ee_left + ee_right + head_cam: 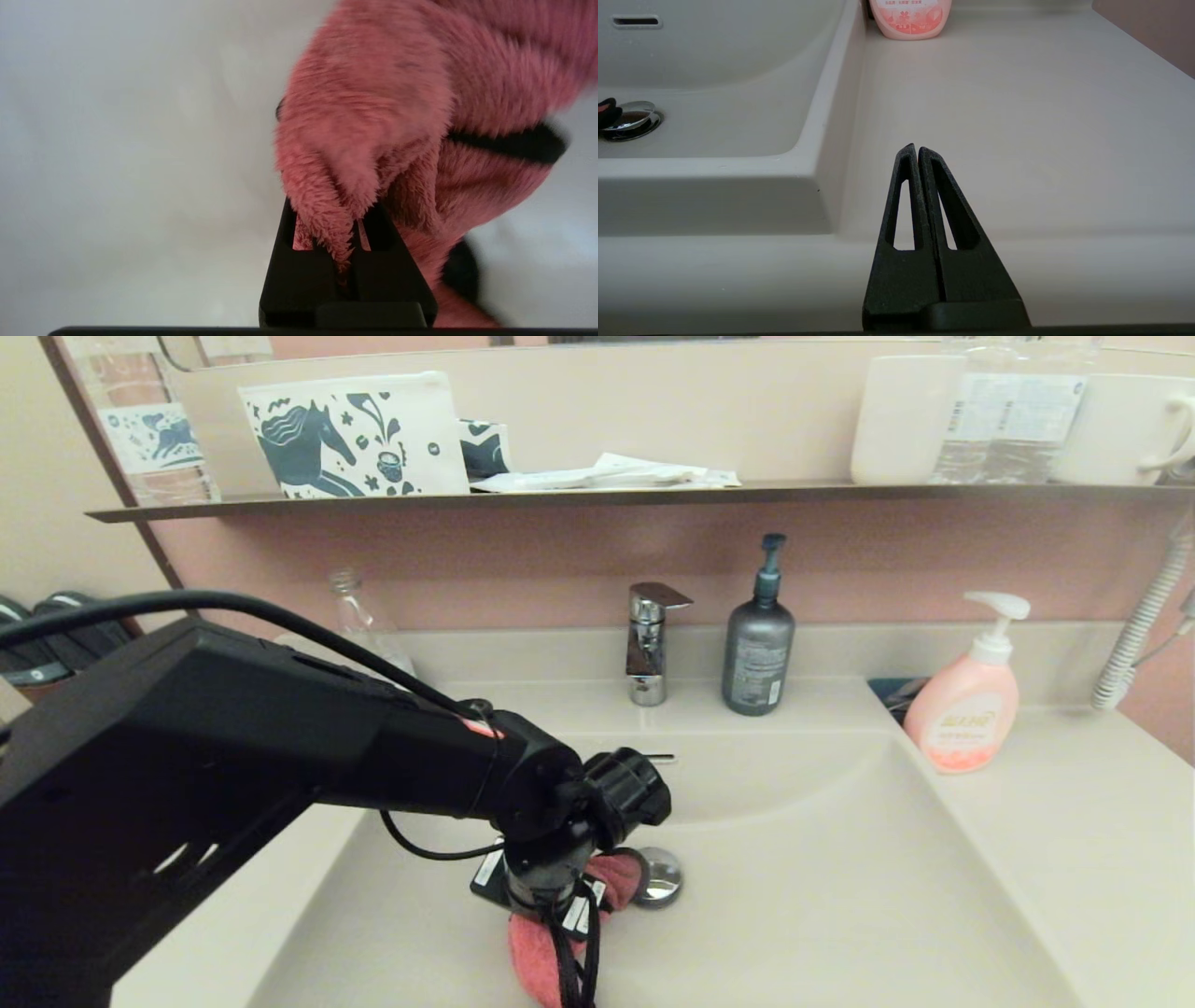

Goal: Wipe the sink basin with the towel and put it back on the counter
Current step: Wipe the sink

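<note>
Left hand (348, 219): we clamp the towel (397, 107), lower centre of the head view.
Sink basin (840, 896): we sweep flat, skirting the drain plug (661, 877).
Right hand (917, 151): closed, empty, parked over the worktop (1017, 116).

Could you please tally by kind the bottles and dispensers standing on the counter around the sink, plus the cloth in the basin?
Pump dispensers: 2, the dark grey pump bottle and the pink soap dispenser
Clear plastic bottles: 1, the clear bottle behind the left arm
Cloths: 1, the towel in the left gripper
Total: 4
</note>
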Controlling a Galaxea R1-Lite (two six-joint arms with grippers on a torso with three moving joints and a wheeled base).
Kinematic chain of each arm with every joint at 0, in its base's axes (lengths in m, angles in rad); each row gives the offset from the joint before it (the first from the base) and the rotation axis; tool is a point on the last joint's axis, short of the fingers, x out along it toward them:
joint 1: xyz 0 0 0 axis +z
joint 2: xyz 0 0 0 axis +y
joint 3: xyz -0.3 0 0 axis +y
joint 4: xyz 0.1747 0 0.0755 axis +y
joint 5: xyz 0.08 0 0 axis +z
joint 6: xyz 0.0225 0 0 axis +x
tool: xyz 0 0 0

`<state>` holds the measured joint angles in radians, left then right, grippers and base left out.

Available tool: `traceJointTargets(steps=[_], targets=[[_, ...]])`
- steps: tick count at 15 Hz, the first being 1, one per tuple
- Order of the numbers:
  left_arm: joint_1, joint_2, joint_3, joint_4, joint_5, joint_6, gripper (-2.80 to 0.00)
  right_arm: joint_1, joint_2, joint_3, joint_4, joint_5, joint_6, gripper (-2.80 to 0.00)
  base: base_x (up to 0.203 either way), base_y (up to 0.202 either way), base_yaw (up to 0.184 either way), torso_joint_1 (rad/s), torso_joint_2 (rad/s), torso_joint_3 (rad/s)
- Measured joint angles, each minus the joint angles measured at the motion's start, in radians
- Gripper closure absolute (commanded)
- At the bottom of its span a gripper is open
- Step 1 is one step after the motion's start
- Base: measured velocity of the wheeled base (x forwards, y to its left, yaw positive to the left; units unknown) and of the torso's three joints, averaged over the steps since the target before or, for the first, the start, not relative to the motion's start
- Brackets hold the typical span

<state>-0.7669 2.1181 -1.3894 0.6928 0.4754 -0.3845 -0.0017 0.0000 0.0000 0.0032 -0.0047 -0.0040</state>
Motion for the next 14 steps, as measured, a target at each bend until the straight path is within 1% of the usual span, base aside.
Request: traceJointTargets(steps=[3, 6, 9, 10, 13, 14], targets=[[0.038, -0.003, 0.013, -0.154, 0.006, 0.042, 0.00, 0.000, 0.000, 0.000, 0.000, 0.000, 0.000, 0.00, 0.000, 0.000, 0.000, 0.000, 0.00, 0.000], [0.050, 0.007, 0.043, -0.308, 0.004, 0.042, 0.00, 0.000, 0.000, 0.000, 0.000, 0.000, 0.000, 0.00, 0.000, 0.000, 0.000, 0.000, 0.00, 0.000], [0.047, 0.031, 0.090, -0.499, 0.003, 0.046, 0.00, 0.000, 0.000, 0.000, 0.000, 0.000, 0.000, 0.00, 0.000, 0.000, 0.000, 0.000, 0.00, 0.000], [0.045, 0.041, 0.097, -0.542, 0.002, 0.046, 0.00, 0.000, 0.000, 0.000, 0.000, 0.000, 0.000, 0.00, 0.000, 0.000, 0.000, 0.000, 0.00, 0.000], [0.026, 0.068, 0.080, -0.558, -0.008, 0.036, 0.00, 0.000, 0.000, 0.000, 0.000, 0.000, 0.000, 0.00, 0.000, 0.000, 0.000, 0.000, 0.00, 0.000], [0.011, 0.075, 0.067, -0.557, -0.009, 0.022, 0.00, 0.000, 0.000, 0.000, 0.000, 0.000, 0.000, 0.00, 0.000, 0.000, 0.000, 0.000, 0.00, 0.000]])
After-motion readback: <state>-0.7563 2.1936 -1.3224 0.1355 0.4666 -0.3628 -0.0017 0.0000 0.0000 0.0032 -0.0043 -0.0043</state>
